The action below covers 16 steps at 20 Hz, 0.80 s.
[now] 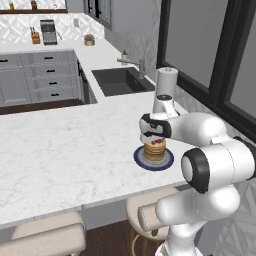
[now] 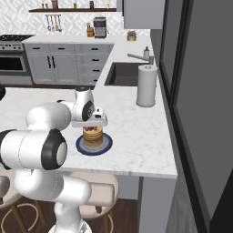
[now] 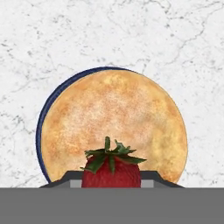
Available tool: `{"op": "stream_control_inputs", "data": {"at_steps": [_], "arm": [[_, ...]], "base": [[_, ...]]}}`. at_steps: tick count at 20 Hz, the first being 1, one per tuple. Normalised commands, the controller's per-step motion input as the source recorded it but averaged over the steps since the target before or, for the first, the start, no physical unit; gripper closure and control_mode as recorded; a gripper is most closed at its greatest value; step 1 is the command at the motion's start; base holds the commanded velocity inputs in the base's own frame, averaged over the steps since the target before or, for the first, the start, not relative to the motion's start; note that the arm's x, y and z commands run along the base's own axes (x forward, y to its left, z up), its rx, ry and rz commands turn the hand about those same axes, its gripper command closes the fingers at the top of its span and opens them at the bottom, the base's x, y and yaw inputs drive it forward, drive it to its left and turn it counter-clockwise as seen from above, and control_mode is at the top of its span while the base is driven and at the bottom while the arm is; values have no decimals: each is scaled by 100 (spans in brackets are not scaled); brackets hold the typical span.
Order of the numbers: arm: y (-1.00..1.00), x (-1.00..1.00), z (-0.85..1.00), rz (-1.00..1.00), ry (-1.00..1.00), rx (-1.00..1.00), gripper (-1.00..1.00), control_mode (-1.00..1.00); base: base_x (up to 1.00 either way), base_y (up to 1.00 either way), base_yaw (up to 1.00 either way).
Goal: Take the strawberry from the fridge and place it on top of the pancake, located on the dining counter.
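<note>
Marble dining counter [image 1: 60, 155] bears the pancake [image 3: 114, 127]; gripper [image 3: 111, 183] seemingly clamps the strawberry [image 3: 111, 173].

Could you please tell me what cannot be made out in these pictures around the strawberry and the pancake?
- Whether the strawberry touches the pancake: hand view, its underside is cut off by the bottom edge.
- The end effector grip: hand view, only the finger tips show beside the strawberry, so contact is unclear.
- The plate: left base view, partly hidden under the pancake.
- The strawberry's shape: both base views, too small.
</note>
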Motion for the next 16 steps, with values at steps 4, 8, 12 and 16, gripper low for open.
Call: {"op": "stream_control_inputs", "data": {"at_steps": [4,8,12,16], "arm": [[0,0,0,1,0,0,-100,-100],[0,0,0,1,0,0,-100,-100],[0,0,0,0,0,0,-100,-100],[1,0,5,0,0,0,-100,-100]], "base": [[0,0,0],[0,0,0],[0,0,0],[0,0,0]]}}
